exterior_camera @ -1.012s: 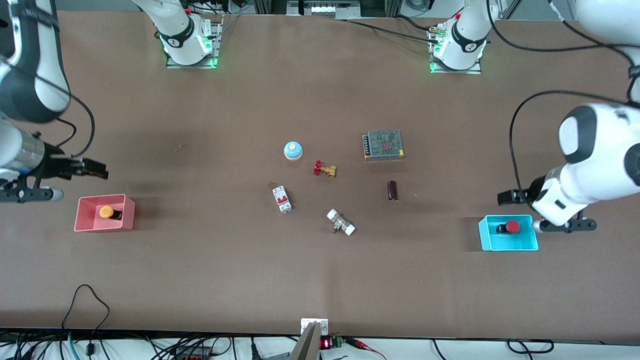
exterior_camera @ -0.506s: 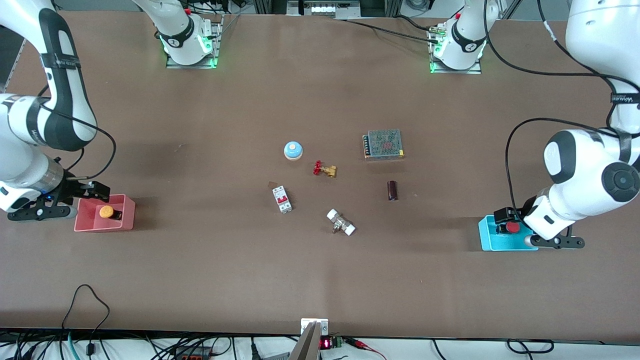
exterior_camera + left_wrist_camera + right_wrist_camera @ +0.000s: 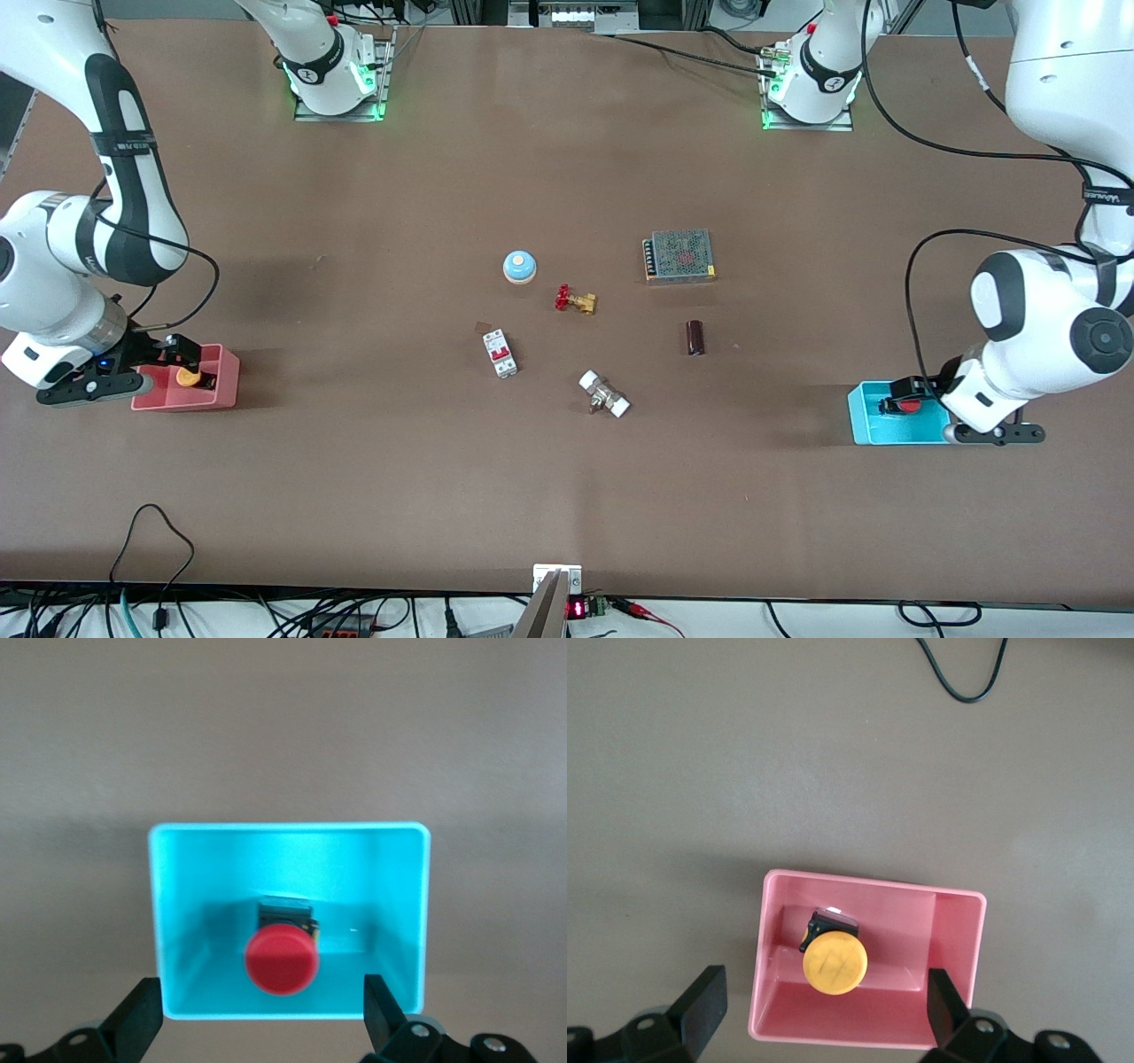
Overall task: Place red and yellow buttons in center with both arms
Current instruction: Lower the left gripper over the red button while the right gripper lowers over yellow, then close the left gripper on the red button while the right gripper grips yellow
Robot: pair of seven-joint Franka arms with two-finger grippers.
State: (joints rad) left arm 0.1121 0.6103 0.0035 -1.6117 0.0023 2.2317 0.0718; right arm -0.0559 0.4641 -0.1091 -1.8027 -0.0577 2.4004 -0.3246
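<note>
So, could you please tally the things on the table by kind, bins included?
Buttons: 2 (red, yellow)
Bins: 2 (cyan, pink)
Valves: 2 (brass, white-ended)
Bell: 1
Power supply: 1
Breaker: 1
Dark cylinder: 1
Total: 10

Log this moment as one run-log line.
left claw open over red button, cyan bin | right claw open over yellow button, pink bin

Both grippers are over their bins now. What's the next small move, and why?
Probably lower both straight down. The left gripper is open over the cyan bin, its fingers straddling the red button; the right gripper is open over the pink bin around the yellow button. Neither button is gripped yet.
</note>
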